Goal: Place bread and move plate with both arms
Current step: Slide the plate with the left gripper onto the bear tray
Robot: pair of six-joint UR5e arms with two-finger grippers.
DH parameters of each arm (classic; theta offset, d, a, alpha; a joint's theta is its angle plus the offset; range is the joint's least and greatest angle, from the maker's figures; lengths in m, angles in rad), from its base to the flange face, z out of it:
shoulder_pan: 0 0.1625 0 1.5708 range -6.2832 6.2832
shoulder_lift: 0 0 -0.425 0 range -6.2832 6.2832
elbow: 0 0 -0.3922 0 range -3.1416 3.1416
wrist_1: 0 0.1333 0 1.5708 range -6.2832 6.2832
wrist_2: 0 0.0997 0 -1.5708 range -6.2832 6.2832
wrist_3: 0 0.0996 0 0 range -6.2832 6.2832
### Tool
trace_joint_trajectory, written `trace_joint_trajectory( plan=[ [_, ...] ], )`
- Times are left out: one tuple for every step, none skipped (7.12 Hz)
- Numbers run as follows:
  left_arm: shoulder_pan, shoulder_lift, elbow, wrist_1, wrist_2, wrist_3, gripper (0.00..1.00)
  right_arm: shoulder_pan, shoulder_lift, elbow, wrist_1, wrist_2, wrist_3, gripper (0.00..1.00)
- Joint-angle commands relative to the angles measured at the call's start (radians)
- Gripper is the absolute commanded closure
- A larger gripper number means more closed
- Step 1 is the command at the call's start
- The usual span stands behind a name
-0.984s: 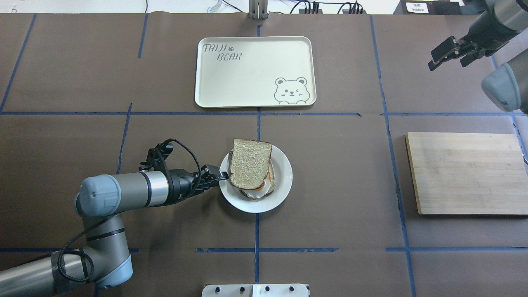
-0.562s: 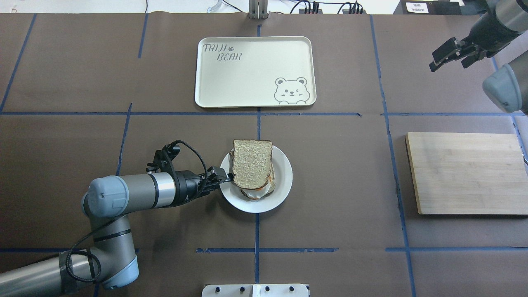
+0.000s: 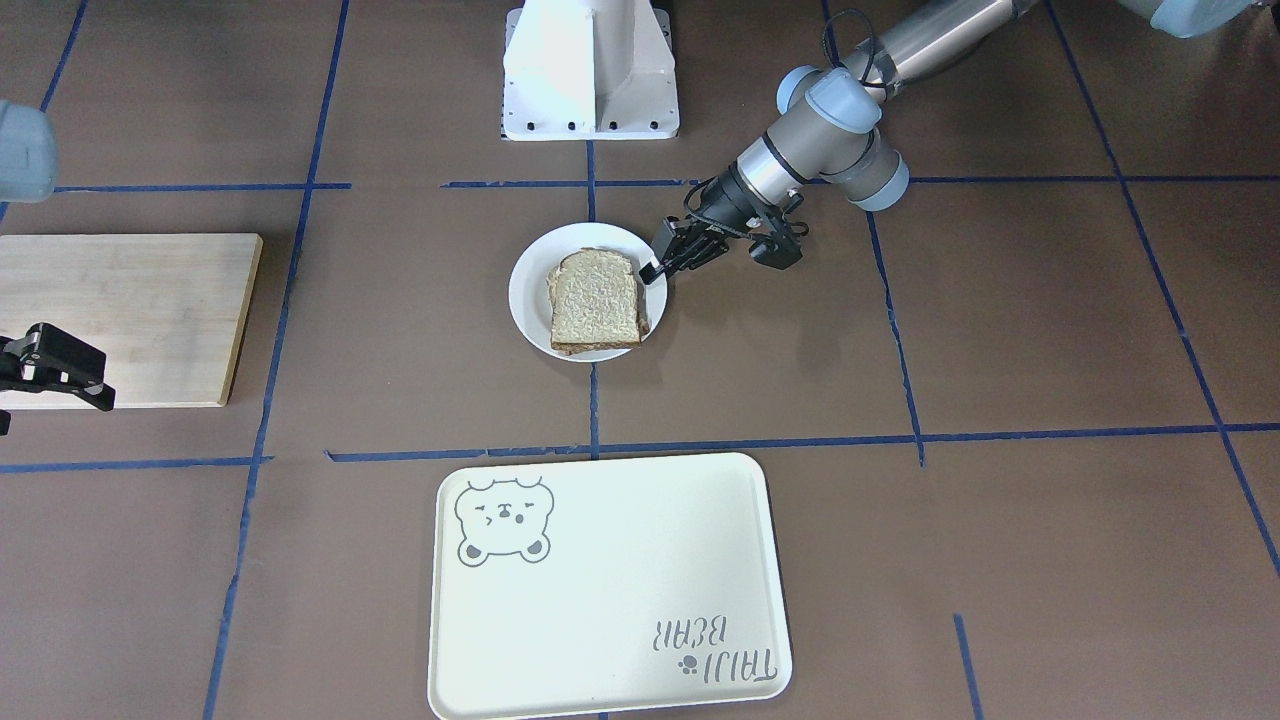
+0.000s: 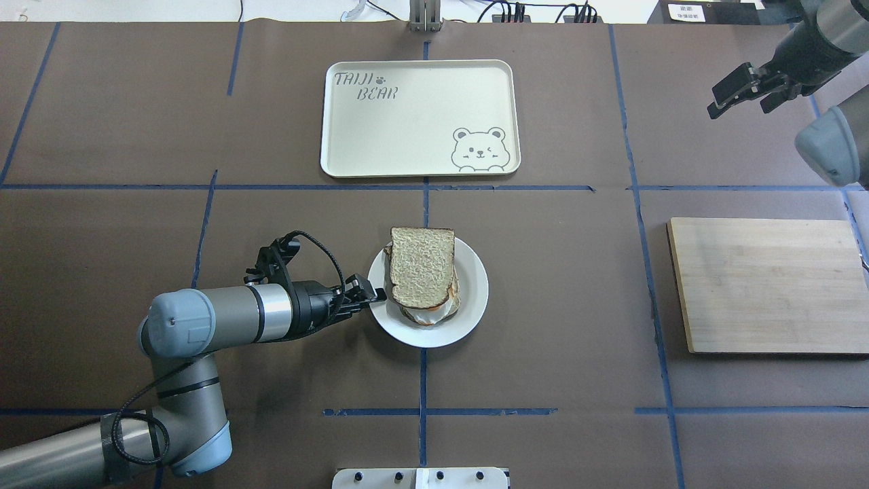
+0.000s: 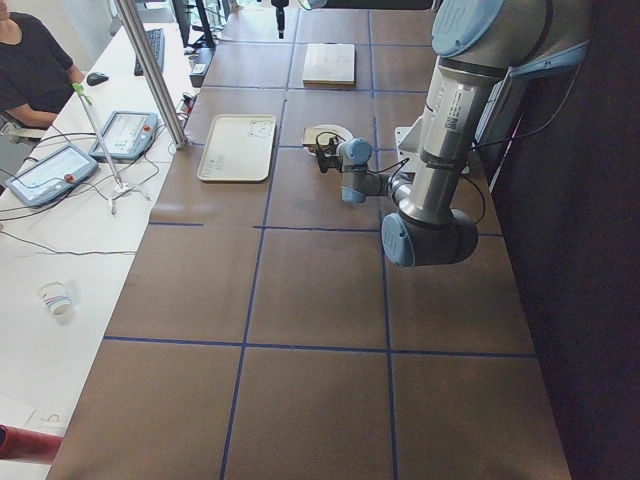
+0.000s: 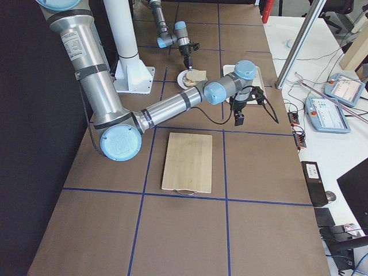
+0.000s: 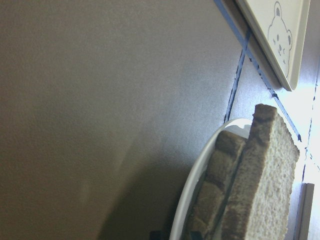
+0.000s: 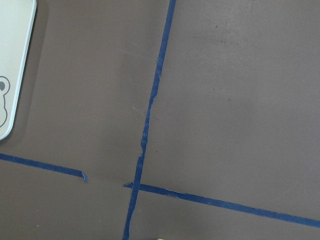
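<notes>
Half the rig engaged: we are logging the left arm (image 4: 217, 316) reaching low to mid-table | plate (image 4: 472, 305) sitting there: stiff, slick, breakable, so we are favouring its raised rim | bread (image 4: 422, 272) lying on it atop another slice (image 7: 215, 175): light, soft, apt to slide | left gripper (image 4: 377, 297) at that rim, jaws narrow, we cannot tell whether pinching; right gripper (image 4: 738, 102) gaping wide, well apart.

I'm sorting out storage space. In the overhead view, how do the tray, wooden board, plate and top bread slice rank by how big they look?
Largest: wooden board and tray. They look too alike to rank, and the board reaches the frame's edge.
Next: plate.
Smallest: top bread slice.
</notes>
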Motion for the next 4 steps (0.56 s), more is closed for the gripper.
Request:
trace_joint_trajectory(
  plan=[
    [0.0,-0.001,-0.015,0.0,-0.003,-0.001,0.93,0.003,0.001,0.002,0.0,0.01,0.0,0.0],
    [0.0,-0.001,-0.046,0.0,-0.003,-0.002,0.94,0.008,0.001,0.002,0.0,0.013,0.0,0.0],
    [-0.001,0.0,-0.075,-0.001,-0.004,-0.032,0.97,0.012,0.001,0.002,0.0,0.016,0.0,0.0],
    [-0.009,-0.001,-0.099,-0.009,-0.004,-0.059,1.0,0.018,-0.001,0.002,0.0,0.026,0.0,0.0]
  ],
)
